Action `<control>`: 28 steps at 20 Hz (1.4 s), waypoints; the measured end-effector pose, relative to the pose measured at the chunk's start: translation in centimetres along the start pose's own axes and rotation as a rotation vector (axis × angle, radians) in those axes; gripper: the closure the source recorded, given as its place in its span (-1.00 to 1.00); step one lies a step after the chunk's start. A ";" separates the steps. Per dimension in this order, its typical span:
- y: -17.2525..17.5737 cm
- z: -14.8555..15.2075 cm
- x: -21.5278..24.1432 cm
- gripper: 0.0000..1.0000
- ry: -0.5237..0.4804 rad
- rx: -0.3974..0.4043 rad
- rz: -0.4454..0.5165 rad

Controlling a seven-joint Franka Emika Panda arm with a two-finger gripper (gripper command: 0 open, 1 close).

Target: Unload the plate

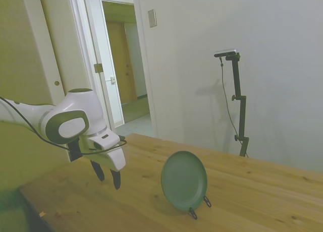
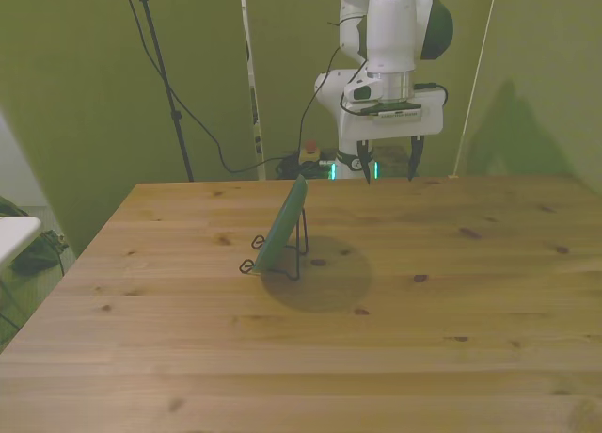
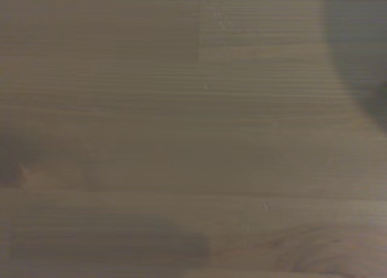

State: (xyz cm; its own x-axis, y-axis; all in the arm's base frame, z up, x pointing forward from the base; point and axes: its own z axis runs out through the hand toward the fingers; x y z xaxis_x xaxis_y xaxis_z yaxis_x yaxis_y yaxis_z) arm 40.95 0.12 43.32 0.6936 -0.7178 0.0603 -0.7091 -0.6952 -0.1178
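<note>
Approach step: my end effector [image 1: 109,177], fingers spread and empty, hangs lower left in the side view, well apart from the plate [image 1: 184,180] propped on its wire stand [image 1: 199,208]; next, line up on its rim.

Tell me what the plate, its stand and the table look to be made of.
Plate: smooth, matte dull green with no glare, likely plastic or glazed ceramic; the look leaves it open. Stand: thin black bent wire, probably coated metal, holding the plate nearly upright on edge. Table: light wooden boards showing grain lines and dark knots, with a low-sheen finish.
</note>
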 end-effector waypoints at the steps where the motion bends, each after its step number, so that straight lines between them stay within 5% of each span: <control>1: 0.0 0.0 0.0 -1.00 -0.001 0.000 0.000; 5: 0.4 -1.2 1.2 -1.00 0.100 -0.031 -0.002; 14: 1.0 -9.4 6.2 -1.00 0.259 0.048 0.058; 23: 9.6 -14.6 11.4 -1.00 0.300 0.179 0.171; 28: 14.9 -14.2 14.1 -1.00 0.275 0.288 0.161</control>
State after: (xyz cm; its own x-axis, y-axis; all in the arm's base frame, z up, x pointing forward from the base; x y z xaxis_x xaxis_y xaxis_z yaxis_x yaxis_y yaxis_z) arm 38.40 -20.95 56.52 0.4900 -0.8269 0.2758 -0.7141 -0.5622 -0.4172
